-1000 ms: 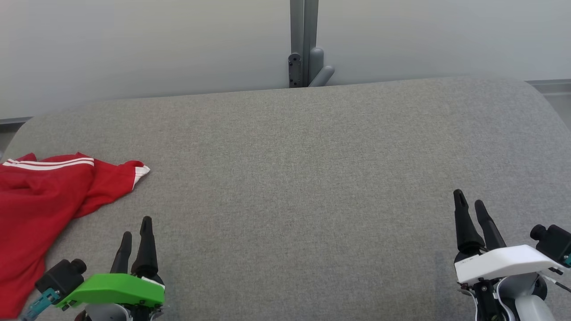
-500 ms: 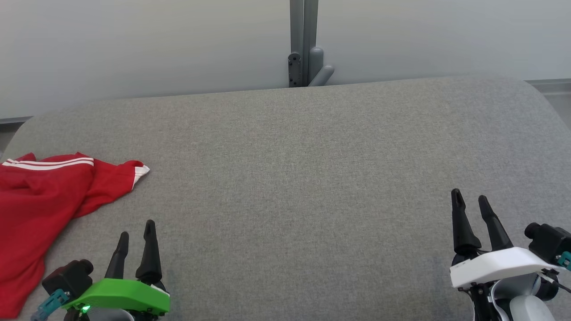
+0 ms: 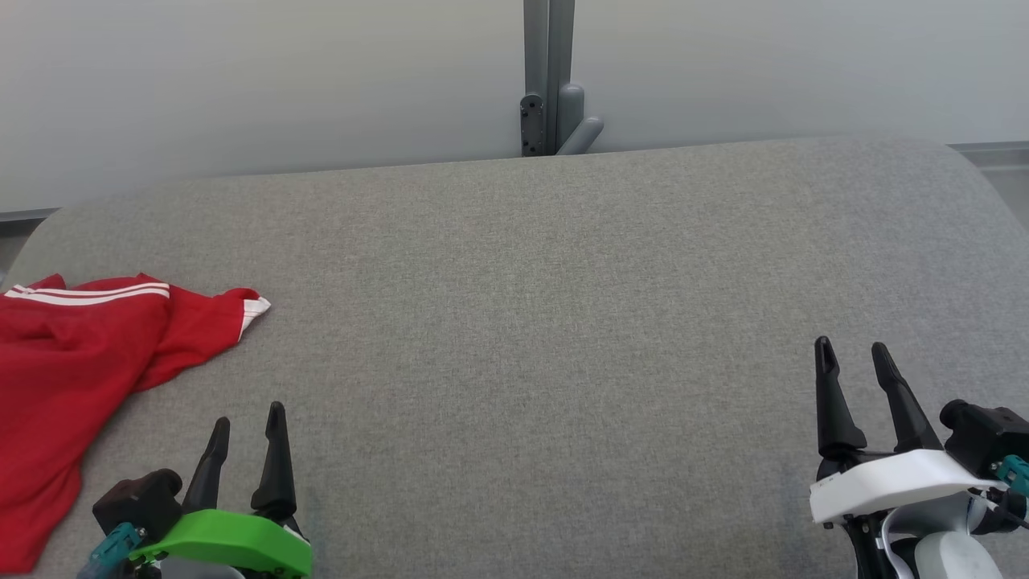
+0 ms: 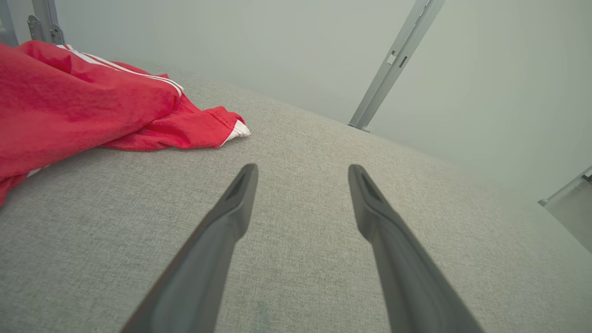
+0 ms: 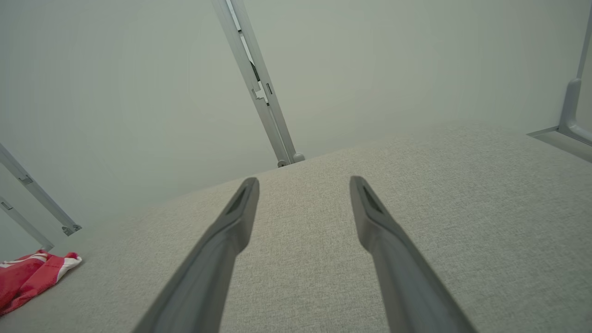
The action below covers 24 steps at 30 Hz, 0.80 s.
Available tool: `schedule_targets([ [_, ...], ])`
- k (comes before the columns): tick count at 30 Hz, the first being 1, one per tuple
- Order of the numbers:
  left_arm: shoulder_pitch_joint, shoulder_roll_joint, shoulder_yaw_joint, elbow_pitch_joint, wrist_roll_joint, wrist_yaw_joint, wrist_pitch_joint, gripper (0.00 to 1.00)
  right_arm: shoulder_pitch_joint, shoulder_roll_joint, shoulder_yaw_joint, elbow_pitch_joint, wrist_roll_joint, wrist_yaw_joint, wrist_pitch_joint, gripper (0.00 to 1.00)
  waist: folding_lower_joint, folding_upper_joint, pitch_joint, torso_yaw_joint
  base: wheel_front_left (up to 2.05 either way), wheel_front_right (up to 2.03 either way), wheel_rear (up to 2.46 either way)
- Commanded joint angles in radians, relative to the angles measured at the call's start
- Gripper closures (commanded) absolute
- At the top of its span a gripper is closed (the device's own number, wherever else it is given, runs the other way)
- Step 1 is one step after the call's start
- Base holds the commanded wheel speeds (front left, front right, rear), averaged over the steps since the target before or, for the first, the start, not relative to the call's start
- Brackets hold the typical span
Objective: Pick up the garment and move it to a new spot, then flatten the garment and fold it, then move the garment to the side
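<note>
The red garment [image 3: 72, 362] lies crumpled at the left edge of the grey surface [image 3: 522, 322]. It is near the left gripper [image 3: 248, 414], to its left and beyond it, not touching. The right gripper [image 3: 850, 345] is well apart from it. Both grippers stand spread, holding nothing.
</note>
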Motion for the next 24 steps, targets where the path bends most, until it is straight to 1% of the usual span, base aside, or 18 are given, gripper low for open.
schedule_targets([
  [1,0.005,0.008,0.002,-0.003,0.035,-0.005,-0.011,0.00,0.002,-0.007,-0.005,-0.014,-0.029,0.000,-0.011,0.00,0.0000,0.0000,0.000,0.000,0.00,0.00,0.00],
  [11,0.007,0.001,0.010,0.009,0.140,-0.011,-0.037,0.00,0.012,-0.007,-0.018,-0.015,-0.107,0.001,-0.037,0.00,0.0000,0.0000,0.000,0.004,0.00,0.00,0.00],
  [24,0.016,-0.005,0.028,0.013,0.247,-0.018,-0.063,0.00,0.018,-0.008,-0.028,0.006,-0.170,0.000,-0.066,0.00,0.0000,0.0000,0.000,0.007,0.00,0.00,0.00],
])
